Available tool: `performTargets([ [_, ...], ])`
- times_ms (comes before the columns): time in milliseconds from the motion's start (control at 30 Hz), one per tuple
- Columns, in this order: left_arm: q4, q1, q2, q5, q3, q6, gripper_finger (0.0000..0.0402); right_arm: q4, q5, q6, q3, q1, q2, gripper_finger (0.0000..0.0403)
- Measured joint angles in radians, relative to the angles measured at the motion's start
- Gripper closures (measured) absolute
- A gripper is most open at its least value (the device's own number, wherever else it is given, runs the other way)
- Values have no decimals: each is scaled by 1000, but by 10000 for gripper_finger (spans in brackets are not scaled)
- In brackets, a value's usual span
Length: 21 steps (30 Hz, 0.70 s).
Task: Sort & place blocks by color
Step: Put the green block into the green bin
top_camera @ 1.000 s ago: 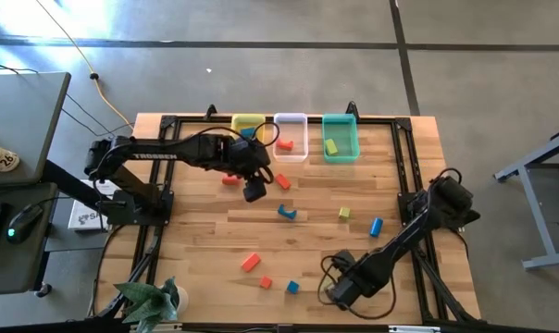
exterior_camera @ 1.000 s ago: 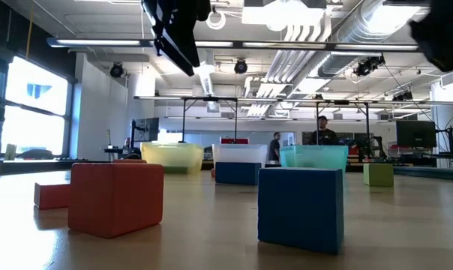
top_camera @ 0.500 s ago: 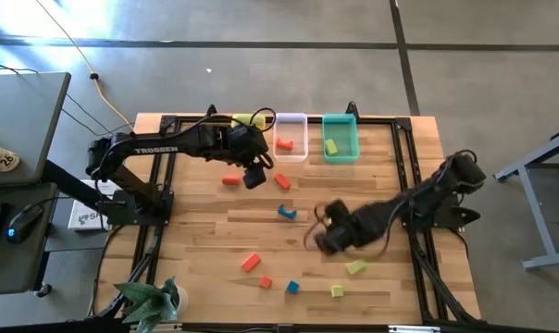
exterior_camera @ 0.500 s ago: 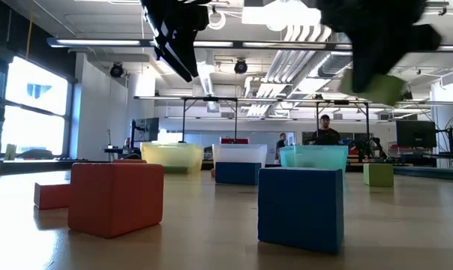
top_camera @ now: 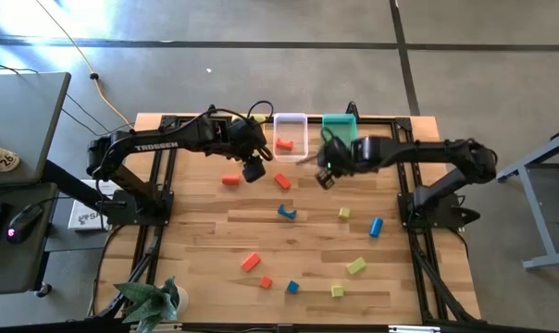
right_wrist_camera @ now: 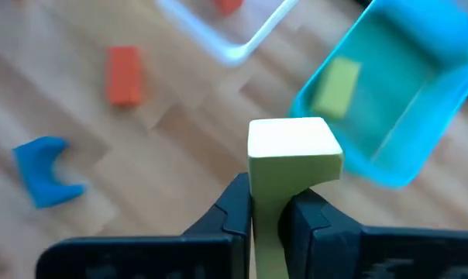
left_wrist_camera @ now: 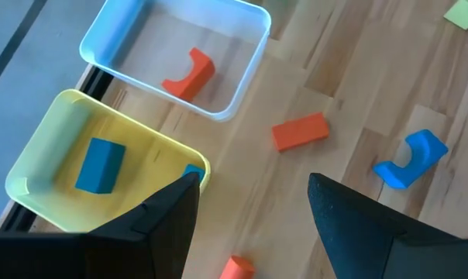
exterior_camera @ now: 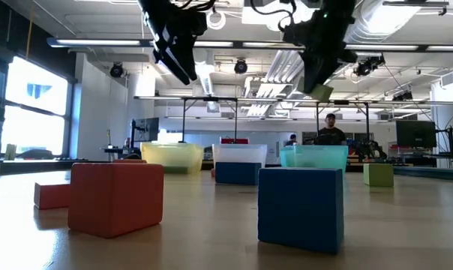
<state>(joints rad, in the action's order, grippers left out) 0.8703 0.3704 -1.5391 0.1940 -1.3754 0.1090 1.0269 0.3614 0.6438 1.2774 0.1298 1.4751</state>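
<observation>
My right gripper (top_camera: 327,176) (right_wrist_camera: 271,203) is shut on a yellow-green block (right_wrist_camera: 293,152) (exterior_camera: 322,92), high above the table just short of the teal tray (top_camera: 341,125), which holds one yellow-green block (right_wrist_camera: 335,85). My left gripper (top_camera: 253,172) (left_wrist_camera: 253,221) hangs open and empty over the table near the yellow tray (left_wrist_camera: 40,167), where blue blocks (left_wrist_camera: 100,164) lie. A red arch (left_wrist_camera: 189,74) rests in the clear tray (top_camera: 291,143). Red, blue and yellow-green blocks lie scattered flat on the table. My right gripper pinches the yellow-green block between its two fingers by two opposite sides (right_wrist_camera: 269,213). The fingers (exterior_camera: 316,64) come from above, and the block's free end sticks out past the fingertips. The block is lifted clear of the table.
On the table lie red bars (top_camera: 230,179) (top_camera: 282,181), a blue arch (top_camera: 286,213), a small yellow-green block (top_camera: 344,213), a blue cylinder (top_camera: 375,227) and several blocks near the near edge (top_camera: 291,288). People stand in the room beyond the table (exterior_camera: 331,133).
My right arm has swung from the table's near edge up and across toward the far edge, carrying the yellow-green block lifted to beside the teal tray. Two yellow-green blocks near the near edge came into view. My left gripper has drifted a little toward the far edge, staying open.
</observation>
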Motion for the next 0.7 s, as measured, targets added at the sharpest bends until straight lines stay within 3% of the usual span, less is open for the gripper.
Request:
performTargets([
  [367, 1, 26, 0, -2, 0, 46, 170, -134, -45, -415, 0, 335, 25, 382],
  [700, 3, 76, 0, -18, 8, 75, 170, -179, -201, -555, -1, 485, 181, 382],
])
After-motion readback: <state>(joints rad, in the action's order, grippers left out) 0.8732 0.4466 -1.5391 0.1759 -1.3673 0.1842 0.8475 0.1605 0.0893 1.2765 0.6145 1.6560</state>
